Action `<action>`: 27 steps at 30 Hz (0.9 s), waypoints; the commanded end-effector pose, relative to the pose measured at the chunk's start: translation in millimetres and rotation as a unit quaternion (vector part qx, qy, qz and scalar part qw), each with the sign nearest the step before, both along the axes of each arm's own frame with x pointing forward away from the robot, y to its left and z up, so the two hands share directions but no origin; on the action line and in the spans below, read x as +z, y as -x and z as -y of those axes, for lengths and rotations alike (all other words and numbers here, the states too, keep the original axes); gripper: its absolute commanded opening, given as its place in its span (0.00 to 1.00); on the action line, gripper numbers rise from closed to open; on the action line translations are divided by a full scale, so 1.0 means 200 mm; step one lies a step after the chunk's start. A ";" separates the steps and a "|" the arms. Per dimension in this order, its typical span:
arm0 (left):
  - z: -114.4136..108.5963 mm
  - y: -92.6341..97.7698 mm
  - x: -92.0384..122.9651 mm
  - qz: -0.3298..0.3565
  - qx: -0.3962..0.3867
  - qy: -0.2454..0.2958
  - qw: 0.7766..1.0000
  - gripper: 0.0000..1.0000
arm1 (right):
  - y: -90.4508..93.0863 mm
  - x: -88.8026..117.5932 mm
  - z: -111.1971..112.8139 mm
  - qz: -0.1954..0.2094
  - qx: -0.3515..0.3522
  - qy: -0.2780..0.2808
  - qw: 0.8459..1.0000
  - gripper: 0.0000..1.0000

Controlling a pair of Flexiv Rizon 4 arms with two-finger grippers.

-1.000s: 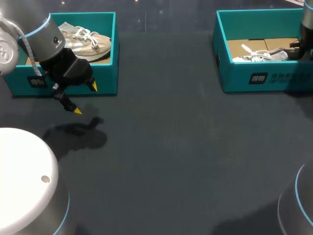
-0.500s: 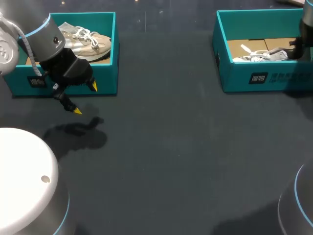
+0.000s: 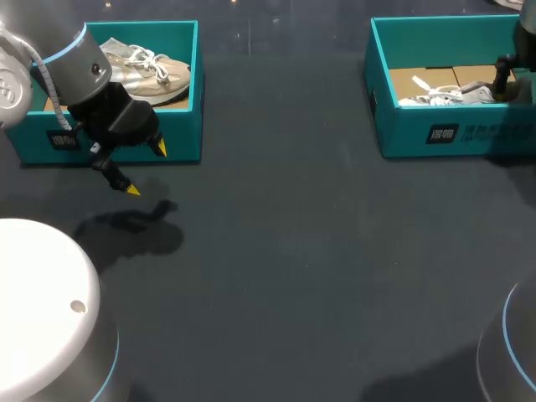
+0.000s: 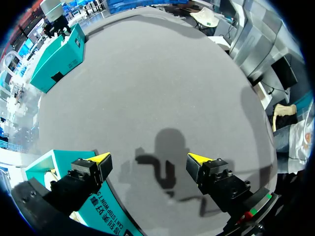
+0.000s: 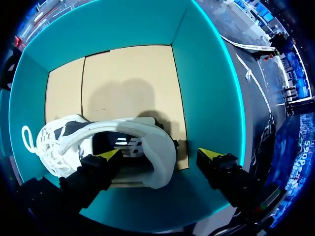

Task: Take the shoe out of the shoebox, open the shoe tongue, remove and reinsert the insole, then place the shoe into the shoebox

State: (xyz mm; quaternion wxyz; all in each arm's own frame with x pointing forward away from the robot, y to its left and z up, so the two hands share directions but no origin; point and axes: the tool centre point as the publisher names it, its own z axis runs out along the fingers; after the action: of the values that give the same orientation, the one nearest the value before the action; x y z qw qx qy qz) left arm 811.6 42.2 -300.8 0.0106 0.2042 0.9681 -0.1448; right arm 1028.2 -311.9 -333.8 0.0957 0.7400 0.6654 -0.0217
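Right jaws stand open astride the heel of the white sneaker (image 5: 142, 129), which lies inside the teal shoebox (image 5: 206, 83) (one tip by the collar). Left jaws, also open, hang above the tabletop (image 3: 293, 251) just beside another shoebox (image 3: 180, 149).

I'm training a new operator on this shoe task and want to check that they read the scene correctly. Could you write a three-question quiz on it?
1. True or false: the left gripper holds the beige lace-up shoe.
2. Where does the white mesh shoe lie?
A. on the dark table
B. inside the teal cardboard shoebox under the right gripper
C. on top of the beige shoe
3. Fill in: the right gripper has its fingers ___, with the white shoe's heel between them.

Key
1. False. It hangs open in front of that shoe's box, and the shoe lies inside.
2. B
3. open
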 end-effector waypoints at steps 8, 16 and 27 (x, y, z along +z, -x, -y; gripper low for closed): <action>0.00 0.00 0.00 0.000 0.000 -0.001 1.000 1.00 | 0.14 0.37 -0.10 0.039 0.017 -0.006 0.999 1.00; 0.00 0.00 0.00 0.000 0.000 -0.001 1.000 1.00 | 0.26 0.58 -0.19 0.063 0.021 -0.014 0.998 1.00; 0.00 0.00 0.00 0.000 0.000 -0.001 1.000 1.00 | 0.50 0.81 -0.30 0.079 0.005 -0.021 0.997 1.00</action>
State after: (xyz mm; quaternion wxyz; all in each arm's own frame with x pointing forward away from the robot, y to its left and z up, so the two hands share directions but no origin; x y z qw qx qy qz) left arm 811.6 42.2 -300.8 0.0106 0.2042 0.9681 -0.1448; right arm 952.8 -260.2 -191.8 0.1069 0.7408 0.6623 0.0346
